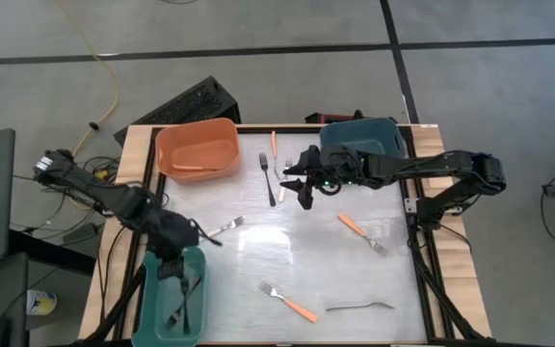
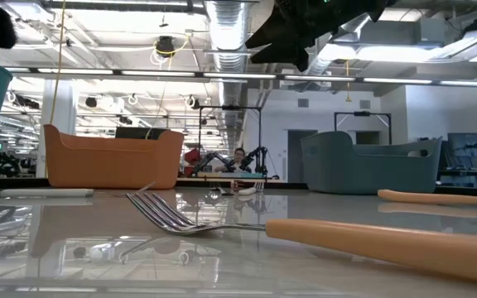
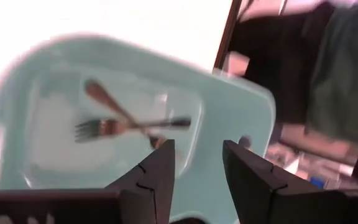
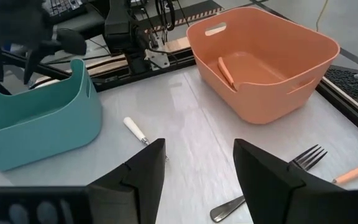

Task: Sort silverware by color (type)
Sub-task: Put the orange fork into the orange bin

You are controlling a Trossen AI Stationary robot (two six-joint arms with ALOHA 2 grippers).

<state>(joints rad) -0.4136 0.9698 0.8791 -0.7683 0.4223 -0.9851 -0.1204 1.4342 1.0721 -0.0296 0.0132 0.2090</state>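
My left gripper (image 1: 172, 266) (image 3: 197, 152) hangs open and empty over the teal bin (image 1: 197, 262) (image 3: 229, 106) at the table's near left corner. Two dark forks (image 3: 126, 123) lie crossed on the bin's floor. My right gripper (image 1: 303, 193) (image 4: 197, 155) is open above the table's far middle, beside a black fork (image 1: 269, 179) and a silver fork (image 1: 281, 173). Flat on the table lie a white-handled fork (image 1: 224, 228) (image 4: 137, 130), three orange-handled forks (image 1: 273, 144) (image 1: 362, 234) (image 1: 288, 302) and a dark fork (image 1: 359, 306).
An orange bin (image 1: 198, 150) (image 4: 272, 56) stands at the far left with an orange-handled piece (image 4: 226, 73) inside. A dark blue bin (image 1: 359, 141) (image 2: 371, 161) stands at the far right, behind my right arm. Bare tabletop lies in the middle (image 1: 287, 246).
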